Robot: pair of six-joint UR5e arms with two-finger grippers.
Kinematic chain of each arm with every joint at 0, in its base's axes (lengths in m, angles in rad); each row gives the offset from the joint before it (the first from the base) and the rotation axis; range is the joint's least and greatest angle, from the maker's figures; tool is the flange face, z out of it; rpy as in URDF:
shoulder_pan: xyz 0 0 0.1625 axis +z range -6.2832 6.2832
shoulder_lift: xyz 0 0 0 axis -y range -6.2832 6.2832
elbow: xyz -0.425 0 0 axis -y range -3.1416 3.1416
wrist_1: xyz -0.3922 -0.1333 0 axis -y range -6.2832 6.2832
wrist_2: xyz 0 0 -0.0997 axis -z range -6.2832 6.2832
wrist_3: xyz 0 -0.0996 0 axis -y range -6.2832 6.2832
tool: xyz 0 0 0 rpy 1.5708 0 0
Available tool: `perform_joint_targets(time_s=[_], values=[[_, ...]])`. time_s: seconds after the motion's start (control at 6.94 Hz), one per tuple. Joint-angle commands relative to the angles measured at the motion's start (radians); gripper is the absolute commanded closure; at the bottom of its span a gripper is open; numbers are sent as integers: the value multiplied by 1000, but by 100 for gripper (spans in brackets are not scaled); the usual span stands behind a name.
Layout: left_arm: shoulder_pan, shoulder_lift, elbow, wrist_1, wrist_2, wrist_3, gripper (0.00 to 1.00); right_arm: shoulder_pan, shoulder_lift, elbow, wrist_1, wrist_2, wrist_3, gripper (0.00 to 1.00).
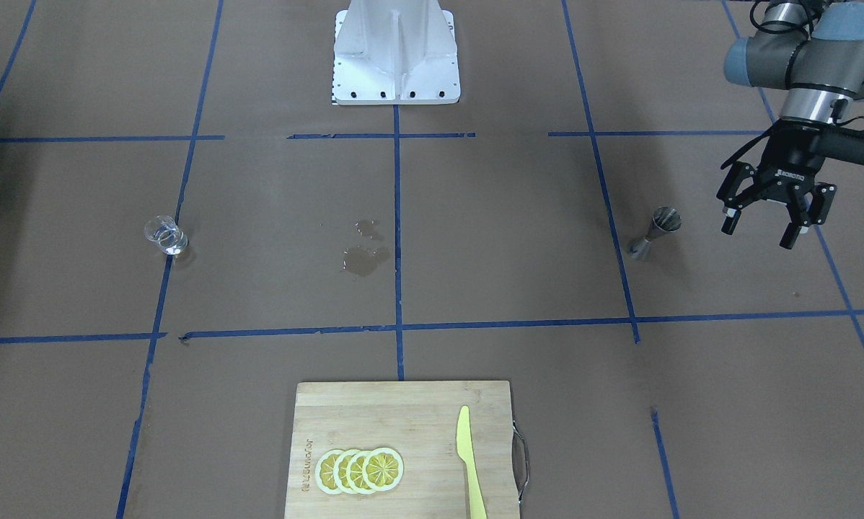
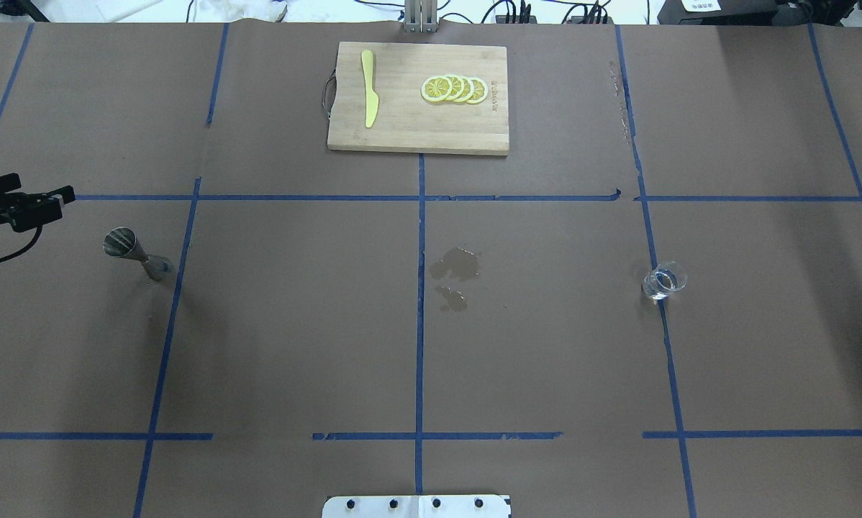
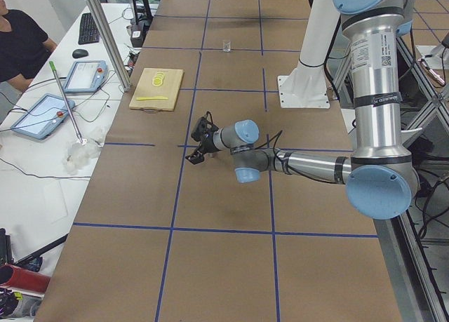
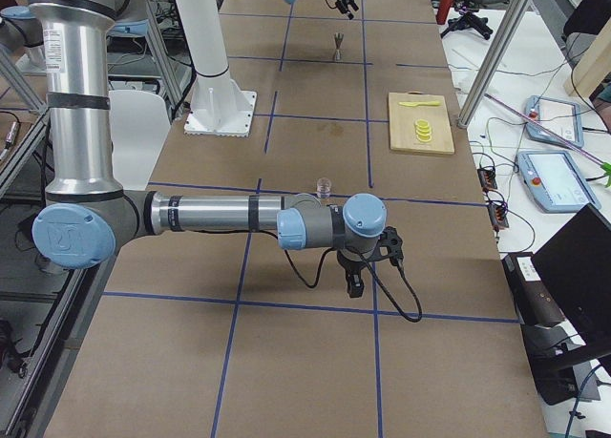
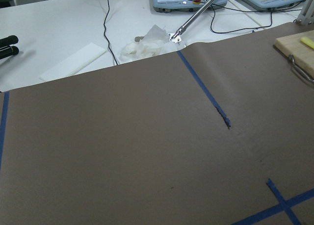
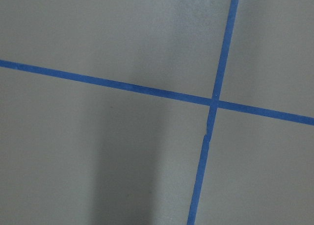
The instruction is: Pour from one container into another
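Note:
The clear glass beaker (image 1: 165, 236) stands upright on the brown table, alone on the robot's right side (image 2: 664, 280). On the robot's left side stands the silver hourglass jigger (image 1: 655, 232), also upright (image 2: 134, 252). My left gripper (image 1: 758, 232) hangs open and empty above the table, a short way outboard of the jigger and not touching it. My right gripper (image 4: 353, 281) shows only in the exterior right view, low over the table well away from the beaker (image 4: 324, 184). It is open.
A wooden cutting board (image 1: 403, 404) at the far table edge carries lemon slices (image 1: 360, 470) and a yellow plastic knife (image 1: 469, 461). A wet spill patch (image 1: 363, 256) marks the table's middle. The robot's white base (image 1: 396, 54) stands at the near edge.

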Motion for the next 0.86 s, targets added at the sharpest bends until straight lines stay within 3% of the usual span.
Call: perform_joint_targets(time_s=[0.0, 0.43, 0.72], values=[[218, 79, -59, -46, 290, -121, 0, -23, -5, -1, 30, -7, -1, 0], [421, 81, -59, -43, 626, -127, 0, -39, -6, -2, 34, -25, -7, 0], [519, 76, -53, -37, 773, -121, 0, -43, -6, -5, 31, -25, -5, 0]])
